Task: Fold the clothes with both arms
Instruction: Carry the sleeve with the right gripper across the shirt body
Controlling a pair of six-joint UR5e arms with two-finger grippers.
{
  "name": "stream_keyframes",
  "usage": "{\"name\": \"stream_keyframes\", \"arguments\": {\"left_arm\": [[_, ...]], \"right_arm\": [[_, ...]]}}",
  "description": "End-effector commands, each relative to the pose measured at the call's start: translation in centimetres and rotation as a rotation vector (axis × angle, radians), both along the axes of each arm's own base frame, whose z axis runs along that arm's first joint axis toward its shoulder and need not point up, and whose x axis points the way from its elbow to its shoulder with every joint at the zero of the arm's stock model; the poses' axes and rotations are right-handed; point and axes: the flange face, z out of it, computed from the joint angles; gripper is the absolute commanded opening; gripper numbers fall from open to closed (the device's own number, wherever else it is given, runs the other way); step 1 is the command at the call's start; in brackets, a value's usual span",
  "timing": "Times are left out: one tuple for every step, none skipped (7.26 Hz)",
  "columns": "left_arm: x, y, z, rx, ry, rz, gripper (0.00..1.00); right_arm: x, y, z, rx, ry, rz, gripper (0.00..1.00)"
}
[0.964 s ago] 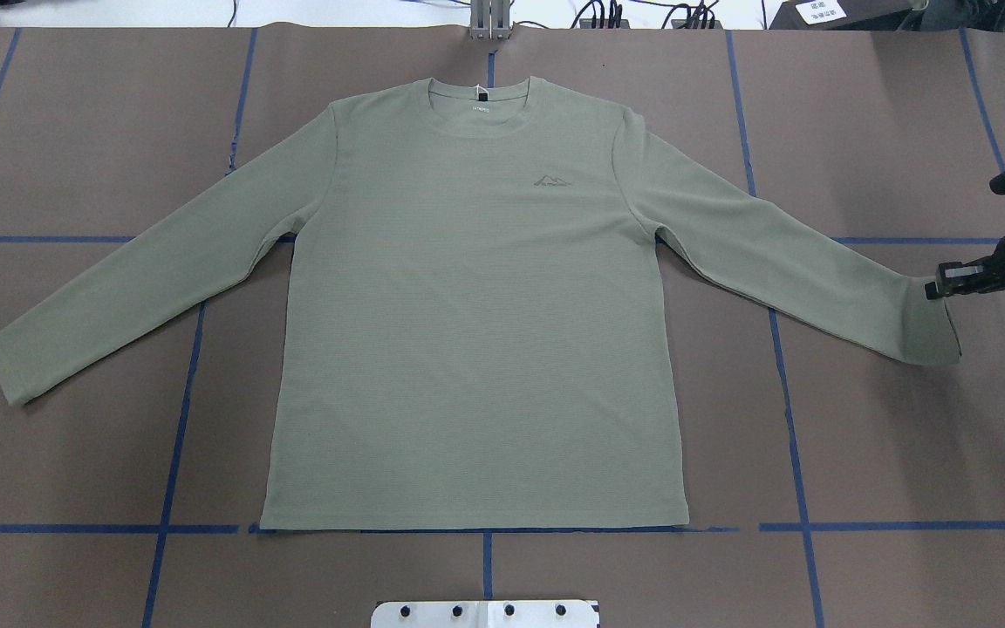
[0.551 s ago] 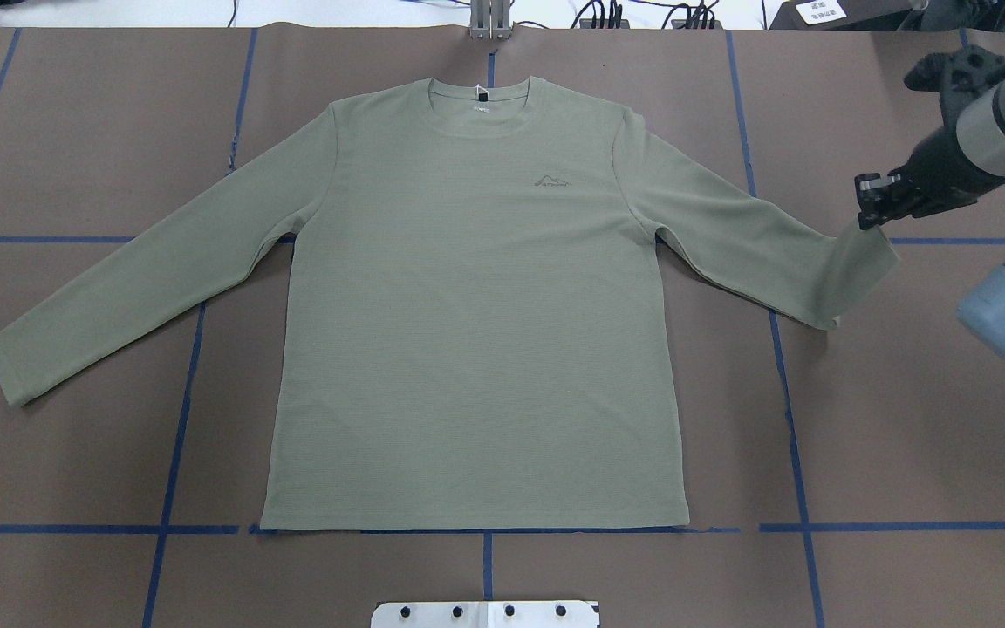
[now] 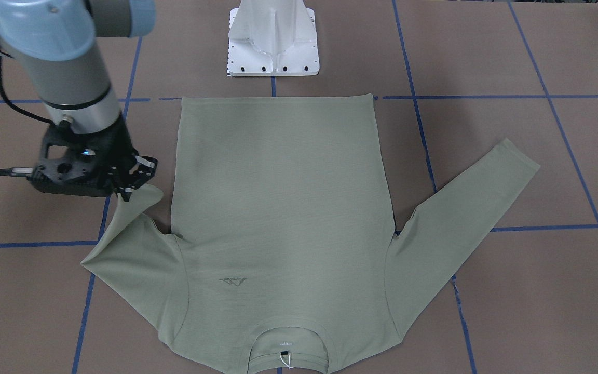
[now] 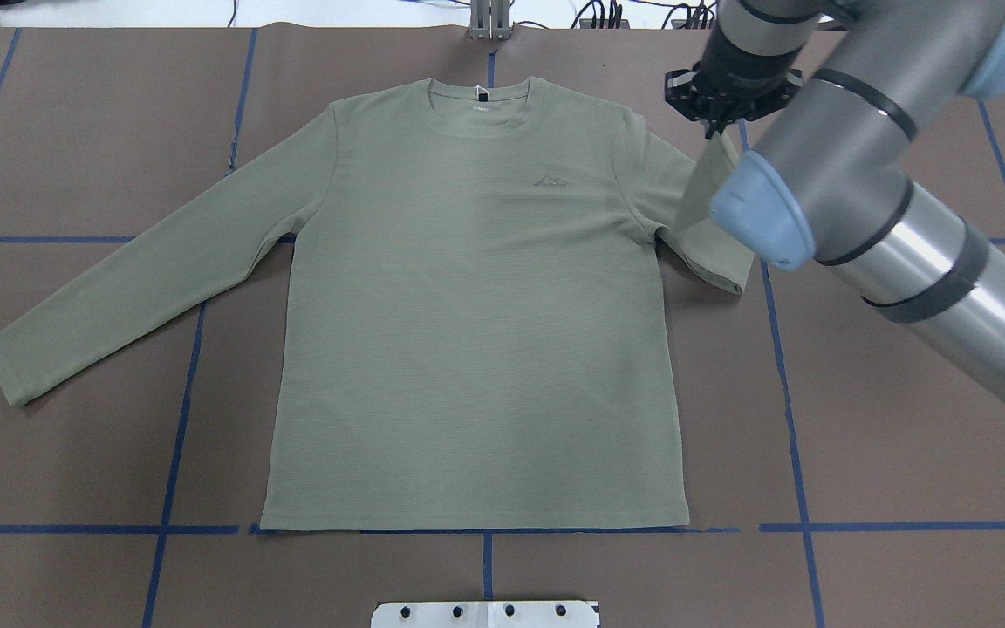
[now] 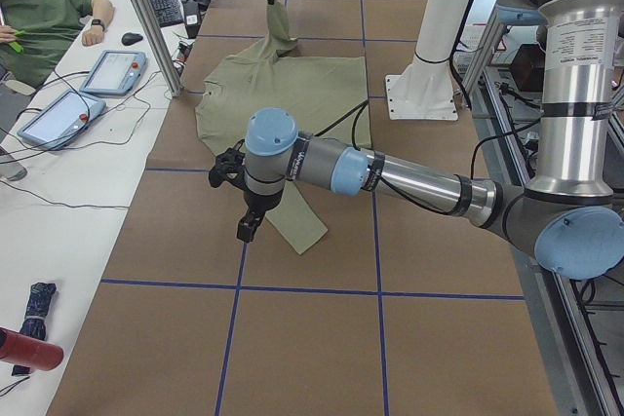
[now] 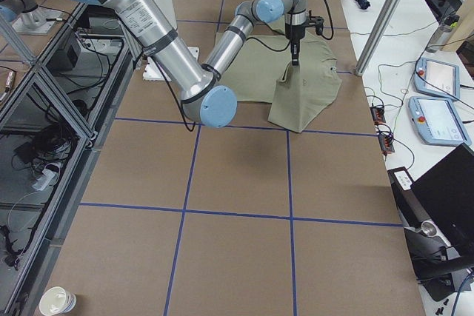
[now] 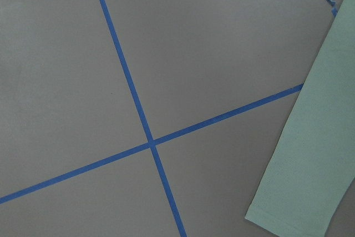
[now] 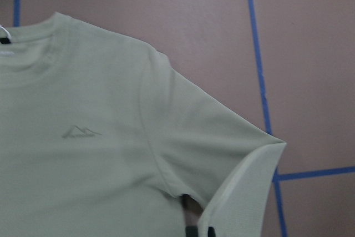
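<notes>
The pale sage-green shirt (image 4: 476,331) lies flat, front up, neckline toward the far edge. My right gripper (image 4: 719,122) is shut on the cuff of the shirt's right-hand sleeve (image 4: 707,187) and holds it lifted above the shoulder, so the sleeve doubles back on itself. The same grip shows in the front-facing view (image 3: 128,189) and the right side view (image 6: 295,61). The other sleeve (image 4: 119,279) lies stretched out flat. My left gripper (image 5: 246,231) shows only in the left side view, hovering over that sleeve's cuff (image 7: 302,198); I cannot tell whether it is open or shut.
The white pedestal base (image 3: 274,41) stands at the robot's side of the table. Blue tape lines (image 4: 175,453) cross the brown table cover. A side bench with tablets (image 5: 112,70) and a seated person (image 5: 44,7) lies beyond the far edge. A paper cup (image 6: 58,301) stands on the table.
My right gripper has carried the sleeve cuff up and leftward in the overhead view, from the outstretched sleeve end to above the shoulder. The rest of the shirt has not moved.
</notes>
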Motion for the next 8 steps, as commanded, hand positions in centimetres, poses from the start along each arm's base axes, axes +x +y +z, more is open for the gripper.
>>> {"name": "stream_keyframes", "arguments": {"left_arm": [[0.0,0.1,0.0,-0.001,0.005,0.001,1.0],[0.0,0.0,-0.1,-0.001,0.004,-0.001,1.0],[0.0,0.0,-0.1,-0.002,0.005,-0.001,1.0],[0.0,0.0,-0.2,-0.001,0.005,-0.001,1.0],[0.0,0.0,-0.1,-0.002,0.005,-0.001,1.0],[0.0,0.1,-0.3,0.0,0.006,-0.002,1.0],[0.0,0.2,-0.5,0.001,0.006,-0.002,1.0],[0.0,0.2,-0.6,0.001,0.007,-0.002,1.0]], "right_arm": [[-12.2,-4.2,-10.6,0.044,0.029,0.103,0.0],[-15.5,-5.0,-12.5,0.1,0.004,0.1,0.0],[-18.7,-4.3,-13.6,0.103,-0.004,0.103,0.0],[-23.0,-2.4,-14.3,0.126,0.014,0.123,0.0],[-26.6,-0.1,-13.9,0.159,0.004,0.094,0.0],[-29.0,1.7,-14.2,0.194,-0.013,0.08,0.0],[-30.9,2.9,-16.8,0.206,-0.03,0.135,0.0],[-31.3,2.9,-18.5,0.209,-0.056,0.148,0.0]]}}
